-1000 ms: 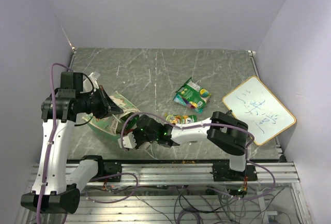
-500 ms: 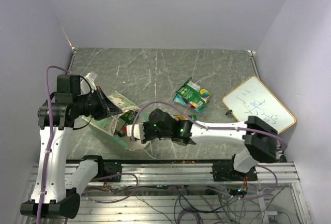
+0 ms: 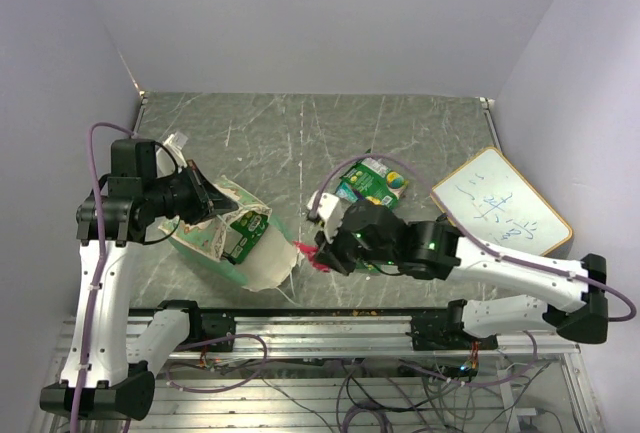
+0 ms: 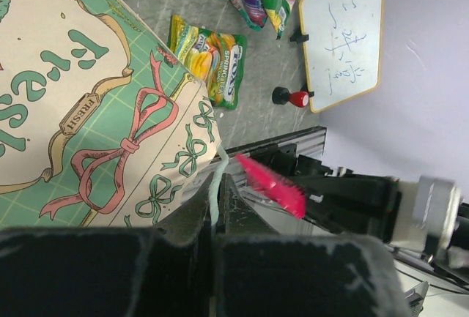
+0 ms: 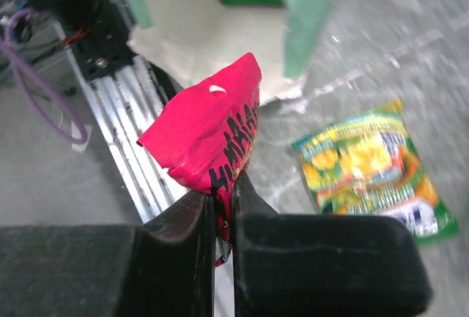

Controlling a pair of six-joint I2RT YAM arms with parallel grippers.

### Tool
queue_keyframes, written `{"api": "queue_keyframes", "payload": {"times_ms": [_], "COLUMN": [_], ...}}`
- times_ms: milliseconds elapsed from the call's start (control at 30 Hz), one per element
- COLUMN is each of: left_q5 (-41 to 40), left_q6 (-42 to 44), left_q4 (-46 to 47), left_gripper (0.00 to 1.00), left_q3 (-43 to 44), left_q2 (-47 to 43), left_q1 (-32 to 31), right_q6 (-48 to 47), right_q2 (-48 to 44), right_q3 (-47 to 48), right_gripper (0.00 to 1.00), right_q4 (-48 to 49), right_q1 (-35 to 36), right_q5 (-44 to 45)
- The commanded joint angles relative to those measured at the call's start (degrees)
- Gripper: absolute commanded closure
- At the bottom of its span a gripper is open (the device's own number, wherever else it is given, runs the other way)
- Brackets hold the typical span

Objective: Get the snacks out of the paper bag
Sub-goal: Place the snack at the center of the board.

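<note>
The paper bag [image 3: 215, 238] lies on its side at the left, mouth toward the middle; its bow print shows in the left wrist view [image 4: 88, 112]. My left gripper [image 3: 210, 208] is shut on the bag's mint-green handle [image 4: 218, 181]. My right gripper [image 3: 322, 251] is shut on a red snack packet [image 5: 212, 130] and holds it just right of the bag's mouth, also seen in the left wrist view [image 4: 271, 184]. A green packet [image 3: 248, 228] lies in the mouth. A yellow-green packet [image 5: 366, 167] and two more packets [image 3: 372, 181] lie on the table.
A wood-framed whiteboard [image 3: 500, 211] lies at the right edge, with a small red-topped black knob [image 4: 293, 97] beside it. The aluminium rail [image 3: 350, 331] runs along the near edge. Grey walls close in both sides and the back.
My right gripper has drawn back out of the bag's mouth to the right, carrying the red packet. The right arm has swung right. My left gripper still holds the bag's handle.
</note>
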Motion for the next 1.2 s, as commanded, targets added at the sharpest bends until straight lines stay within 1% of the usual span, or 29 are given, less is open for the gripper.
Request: {"api": "queue_keyframes", "payload": {"times_ms": [0, 67, 100, 133, 167, 233, 333, 400, 500, 600, 700, 767, 800, 900, 967, 1000, 1067, 1167], "left_q5": [1.53, 1.56, 1.63, 1.6, 1.78, 2.18, 2.61, 2.56, 2.62, 2.39, 2.94, 3.0, 2.82, 1.62, 0.99, 0.88, 0.86, 0.28], "left_q6": [-0.13, -0.15, -0.25, -0.44, -0.58, -0.87, -0.88, -0.59, -0.47, -0.95, -1.42, -0.92, -0.32, 0.86, 0.72, 0.45, -0.27, -0.39], "left_q4": [2.57, 2.27, 2.12, 2.02, 1.91, 1.52, 0.6, -0.45, -1.67, -2.17, -2.42, -3.05, -3.74, -5.9, -6.15, -5.88, -5.15, -4.69], "left_gripper": [0.93, 0.93, 0.93, 0.93, 0.93, 0.93, 0.93, 0.93, 0.93, 0.93, 0.93, 0.93, 0.93, 0.93, 0.93, 0.93, 0.93, 0.93], "left_q3": [-0.49, -0.37, -0.32, -0.32, -0.33, -0.52, -0.75, -0.52, 0.06, 0.21, 0.33, 0.83, 1.29, 2.28, 2.22, 1.97, 1.45, 0.87], "left_q2": [-0.41, -0.66, -0.96, -1.3, -1.59, -2.31, -3.26, -3.71, -4.47, -5.13, -5.13, -4.82, -4.54, -3.9, -3.94, -4.14, -4.44, -4.18], "left_q1": [0.1, 0.05, 0.05, 0.09, 0.07, 0.06, 0.04, 0.03, 0.03, 0.04, 0.07, 0.1, 0.03, 0.07, 0.08, 0.04, 0.04, 0.03], "right_q6": [19.94, 25.76, 27.14, 26.71, 25.55, 22.1, 18.31, 16.02, 12.73, 9.49, 6.15, 4.28, 3.8, 4.2, 4.96, 4.98, 4.98, 5.41], "right_q2": [-1.66, -1.51, -1.41, -1.14, -0.62, 1.49, 7.54, 13.16, 23.06, 33.99, 43.82, 50.54, 53.4, 59.49, 60.48, 59.84, 56.59, 50.81], "right_q3": [5.16, 6.33, 6.63, 6.78, 6.92, 7.59, 9.21, 11.84, 17.82, 25.73, 34.41, 39.21, 42.46, 49.04, 49.86, 48.57, 44.19, 38.1], "right_gripper": [1.0, 1.0, 1.0, 1.0, 1.0, 1.0, 1.0, 1.0, 1.0, 1.0, 1.0, 1.0, 0.94, 0.7, 0.58, 0.53, 0.48, 0.46], "right_q4": [-19.98, -25.11, -26.35, -26.12, -24.88, -20.86, -14.76, -12.09, -10.25, -10.51, -10.6, -10.43, -10.89, -14.31, -15.05, -14.18, -10.99, -7.93], "right_q1": [-0.19, -0.41, -0.96, -1.91, -3.44, -6.7, -11.36, -13.72, -15.71, -17.26, -18.66, -19.03, -19.18, -19.64, -19.74, -19.73, -19.73, -19.69], "right_q5": [18.75, 28.6, 32.11, 33.61, 33.76, 31.36, 27.99, 26.49, 27.76, 30.7, 30.9, 32.64, 33.12, 32.13, 29.1, 27.05, 22.99, 21.7]}}
